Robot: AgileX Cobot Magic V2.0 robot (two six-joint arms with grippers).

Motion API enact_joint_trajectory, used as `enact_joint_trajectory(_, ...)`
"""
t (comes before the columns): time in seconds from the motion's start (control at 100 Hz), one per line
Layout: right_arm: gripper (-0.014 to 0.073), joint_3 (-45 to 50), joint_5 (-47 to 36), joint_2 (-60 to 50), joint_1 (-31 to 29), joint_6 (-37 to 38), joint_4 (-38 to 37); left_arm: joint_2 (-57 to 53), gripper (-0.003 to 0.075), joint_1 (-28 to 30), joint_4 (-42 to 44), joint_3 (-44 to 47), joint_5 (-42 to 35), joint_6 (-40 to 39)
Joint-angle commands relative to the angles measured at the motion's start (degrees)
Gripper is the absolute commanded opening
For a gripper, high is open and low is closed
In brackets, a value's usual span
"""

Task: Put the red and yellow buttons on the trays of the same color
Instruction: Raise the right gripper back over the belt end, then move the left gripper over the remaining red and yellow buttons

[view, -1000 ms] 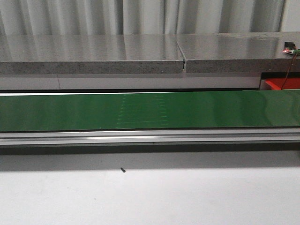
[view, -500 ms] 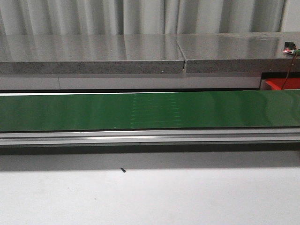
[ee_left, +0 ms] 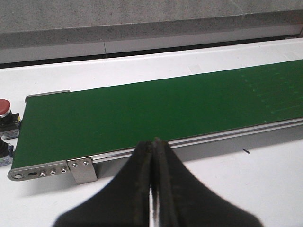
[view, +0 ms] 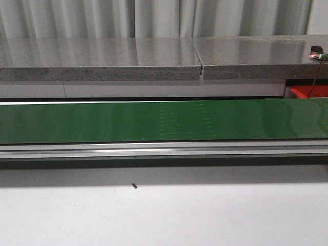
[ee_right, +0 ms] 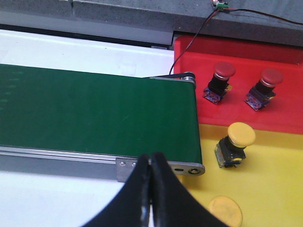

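Two red mushroom-head buttons (ee_right: 222,71) (ee_right: 271,77) sit on the red plastic tray (ee_right: 284,113) at upper right; a yellow button (ee_right: 240,134) stands on the yellow tray (ee_right: 279,189) below. Both black end effectors, left (ee_left: 152,189) and right (ee_right: 150,189), are pressed together, holding nothing, before the green conveyor belt (view: 102,122).

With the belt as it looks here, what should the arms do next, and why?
Probably hold and wait. The green belt carries no button in any view, and both the left gripper and right gripper are shut and empty beside it. The nearest unsorted red button sits off the belt's end, so opening the left gripper in readiness seems sensible.
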Motion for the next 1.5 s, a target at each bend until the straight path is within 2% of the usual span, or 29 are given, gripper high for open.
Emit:
enact_joint_trajectory(0.0, -0.0067, -1.49, -4.57, 0.03, -0.27, 0.04, -0.66, 0.64, -0.002, 0.17, -1.39, -1.5, -3.88, -0.2)
enact_joint_trajectory(0.29, -0.0067, -1.49, -4.57, 0.03, -0.27, 0.04, -0.66, 0.64, -0.002, 0.17, -1.39, -1.5, -4.95, -0.2)
enact_joint_trajectory(0.44, -0.0067, -1.49, -4.57, 0.03, -0.27, 0.04, -0.66, 0.64, -0.002, 0.43, 2.84, -1.5, -6.52, -0.34)
enact_joint_trajectory(0.51, -0.0067, -1.49, -4.57, 0.03, -0.27, 0.04, -0.66, 0.64, -0.002, 0.67, 4.54, -1.5, -6.39, -3.94)
enact_joint_trajectory(0.64, -0.0067, -1.49, -4.57, 0.03, -0.27, 0.04, -0.66, 1.01, -0.002, 1.03, 13.04, -1.5, -7.41, -16.09)
enact_joint_trajectory(0.96, -0.0067, -1.49, -4.57, 0.03, -0.27, 0.04, -0.66, 8.87, -0.0015, 1.03, 12.19, -1.87, -11.04, -16.5)
enact_joint_trajectory(1.01, -0.0067, -1.49, -4.57, 0.03, -0.27, 0.04, -0.66, 10.81, 0.0011, 1.03, 12.19, -1.87, -12.03, -16.5)
enact_joint_trajectory(1.08, -0.0067, -1.49, -4.57, 0.03, -0.27, 0.04, -0.66, 13.55, 0.0086, 1.03, 12.19, -1.95, -13.49, -16.5)
enact_joint_trajectory(1.13, -0.0067, -1.49, -4.57, 0.03, -0.27, 0.04, -0.66, 15.49, 0.0162, 1.03, 12.19, -2.0, -14.69, -16.5)
enact_joint_trajectory(1.14, -0.0067, -1.49, -4.57, 0.03, -0.27, 0.04, -0.66, 16.37, 0.0198, 1.03, 12.19, -2.16, -14.97, -16.5)
enact_joint_trajectory(1.15, -0.0067, -1.49, -4.57, 0.03, -0.27, 0.04, -0.66, 16.37, 0.0198, 1.03, 12.19, -2.16, -14.97, -16.5)
enact_joint_trajectory(1.25, -0.0067, -1.49, -4.57, 0.03, -0.27, 0.04, -0.66, 20.79, 0.0402, 1.03, 13.49, -2.22, -17.22, -16.5)
enact_joint_trajectory(1.31, -0.0067, -1.49, -4.57, 0.03, -0.27, 0.04, -0.66, 23.53, 0.0481, 1.03, 13.49, -2.39, -17.68, -16.5)
enact_joint_trajectory(1.37, -0.0067, -1.49, -4.57, 0.03, -0.27, 0.04, -0.66, 26.01, 0.0507, 1.52, 13.26, -2.95, -17.69, -17.37)
enact_joint_trajectory(1.49, -0.0067, -1.49, -4.57, 0.03, -0.27, 0.04, -0.66, 30.72, 0.0505, 4.25, 13.26, -5.13, -17.8, -18.93)
